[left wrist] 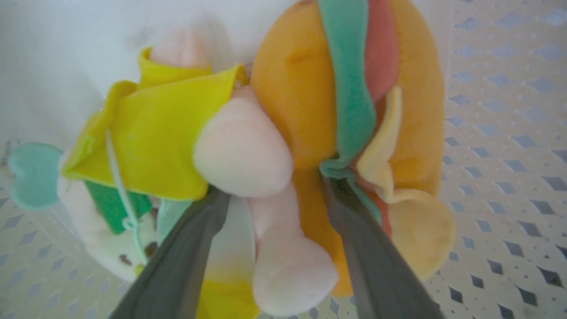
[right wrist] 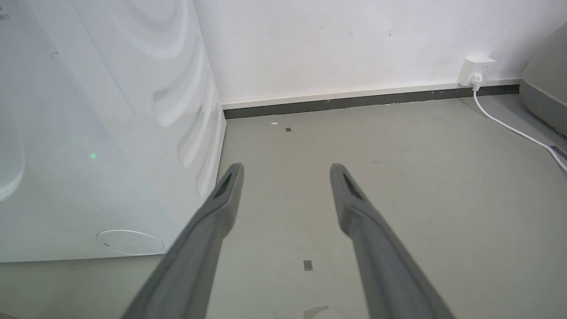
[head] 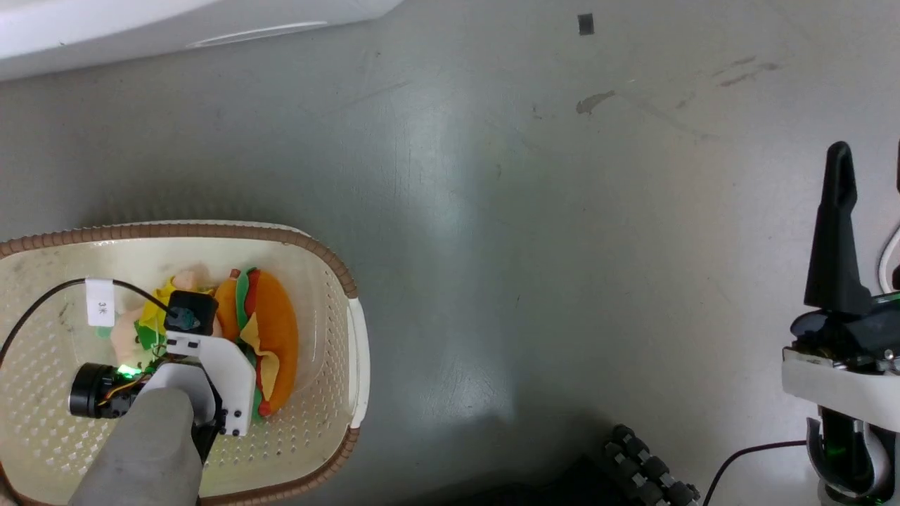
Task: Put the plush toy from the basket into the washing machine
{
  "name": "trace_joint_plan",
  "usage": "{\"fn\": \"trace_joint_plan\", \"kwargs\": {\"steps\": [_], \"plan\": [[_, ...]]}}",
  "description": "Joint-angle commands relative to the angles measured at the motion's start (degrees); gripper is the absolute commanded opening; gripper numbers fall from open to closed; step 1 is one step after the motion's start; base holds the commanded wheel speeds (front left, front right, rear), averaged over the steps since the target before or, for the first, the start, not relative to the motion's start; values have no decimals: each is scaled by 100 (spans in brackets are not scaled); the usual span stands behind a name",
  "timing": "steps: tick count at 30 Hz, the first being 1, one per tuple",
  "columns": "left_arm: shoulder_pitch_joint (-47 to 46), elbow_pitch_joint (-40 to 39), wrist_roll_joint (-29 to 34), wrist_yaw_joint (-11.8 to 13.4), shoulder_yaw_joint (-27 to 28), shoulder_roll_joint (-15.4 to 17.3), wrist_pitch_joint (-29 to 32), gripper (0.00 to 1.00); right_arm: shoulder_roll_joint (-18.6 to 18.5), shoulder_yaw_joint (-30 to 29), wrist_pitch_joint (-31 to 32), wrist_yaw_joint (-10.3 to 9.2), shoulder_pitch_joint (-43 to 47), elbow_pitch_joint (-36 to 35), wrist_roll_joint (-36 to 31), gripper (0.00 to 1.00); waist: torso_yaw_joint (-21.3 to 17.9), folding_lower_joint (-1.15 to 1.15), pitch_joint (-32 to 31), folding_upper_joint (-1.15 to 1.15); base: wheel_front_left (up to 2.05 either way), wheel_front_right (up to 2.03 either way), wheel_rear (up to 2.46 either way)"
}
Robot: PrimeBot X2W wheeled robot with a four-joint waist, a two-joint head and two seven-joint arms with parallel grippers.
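Observation:
The plush toy (head: 274, 330), an orange hot dog with green, red and yellow layers, lies in the cream basket (head: 337, 270) at the lower left. My left arm's wrist (head: 211, 379) reaches down into the basket over the toy. In the left wrist view my left gripper (left wrist: 274, 190) stands open, its two fingers pushed in on either side of another toy's pale pink parts and the plush toy's orange part, with the tips hidden under it. My right gripper (head: 868, 169) hangs open and empty over the floor at the right (right wrist: 285, 170). The washing machine's white body (head: 140, 28) shows at the top left (right wrist: 110, 133).
Grey floor (head: 527, 246) stretches between the basket and my right arm. A wall socket (right wrist: 476, 71) with a white cable (right wrist: 509, 128) sits at the far wall. My base's black wheel (head: 647, 471) shows at the bottom.

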Motion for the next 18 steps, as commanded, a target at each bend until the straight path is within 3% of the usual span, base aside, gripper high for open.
{"fn": "trace_joint_plan", "kwargs": {"steps": [1,3,11,18], "plan": [[-49,56,-11,-65,-61,-37,106,100,-1,-31,-26,-4,-114,-55,17,100,32,0,32,0,0,0,0],[-48,58,-22,-132,-101,-77,204,0,-1,-38,-26,-4,-126,-71,-12,100,60,0,38,0,0,0,0],[52,61,-147,-195,-119,-174,84,0,-1,-42,-26,-4,-174,-16,-79,100,160,0,-236,0,0,0,0],[395,63,-257,-192,-130,-320,-213,0,-1,-46,-26,-4,-99,188,-136,100,260,0,-1051,0,0,0,0]]}}
